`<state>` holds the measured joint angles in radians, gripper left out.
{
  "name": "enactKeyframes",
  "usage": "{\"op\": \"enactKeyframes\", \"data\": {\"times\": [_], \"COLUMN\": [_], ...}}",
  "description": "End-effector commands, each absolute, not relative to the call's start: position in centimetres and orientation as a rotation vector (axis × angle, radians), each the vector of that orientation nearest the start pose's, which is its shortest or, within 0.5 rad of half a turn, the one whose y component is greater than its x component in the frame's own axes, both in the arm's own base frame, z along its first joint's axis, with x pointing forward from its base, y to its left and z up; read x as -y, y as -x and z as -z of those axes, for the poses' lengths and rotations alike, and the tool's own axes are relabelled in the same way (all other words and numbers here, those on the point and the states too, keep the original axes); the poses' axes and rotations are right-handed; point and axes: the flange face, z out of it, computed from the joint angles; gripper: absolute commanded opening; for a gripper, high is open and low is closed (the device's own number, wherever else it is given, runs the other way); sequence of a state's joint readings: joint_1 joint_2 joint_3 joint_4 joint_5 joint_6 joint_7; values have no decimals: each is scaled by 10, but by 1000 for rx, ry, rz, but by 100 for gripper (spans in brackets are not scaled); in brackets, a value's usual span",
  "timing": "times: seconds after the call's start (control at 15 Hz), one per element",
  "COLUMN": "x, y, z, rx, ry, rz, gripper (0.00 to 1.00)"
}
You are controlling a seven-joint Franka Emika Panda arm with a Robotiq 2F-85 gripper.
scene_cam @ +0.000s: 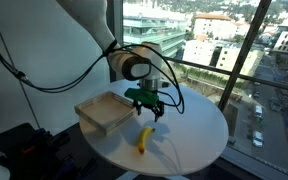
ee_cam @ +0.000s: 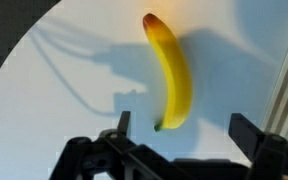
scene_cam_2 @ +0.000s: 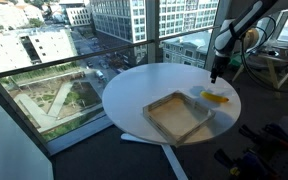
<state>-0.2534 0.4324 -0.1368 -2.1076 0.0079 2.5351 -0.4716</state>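
Yellow curved banana lay flat below my black fingers, its nearer tip showing in the gap between them in the wrist view. I had the gripper spread wide and holding nothing, hovering above the fruit without touching it. Around it was the round white table, with the banana near the edge. A shallow square wooden tray sat just beside the banana, apart from it. Beyond the glass stood city buildings.
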Motion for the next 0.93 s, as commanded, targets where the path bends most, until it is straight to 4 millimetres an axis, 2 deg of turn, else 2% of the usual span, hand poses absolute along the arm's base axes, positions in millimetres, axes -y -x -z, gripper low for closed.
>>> {"op": "enactKeyframes", "data": {"times": [0.0,0.87], "x": [227,225], "y": [-544,-550], "z": [-202,-164], "rx": [145,176], "ry": [3192,3190], "rz": [-35,-63], "gripper": [100,100]}}
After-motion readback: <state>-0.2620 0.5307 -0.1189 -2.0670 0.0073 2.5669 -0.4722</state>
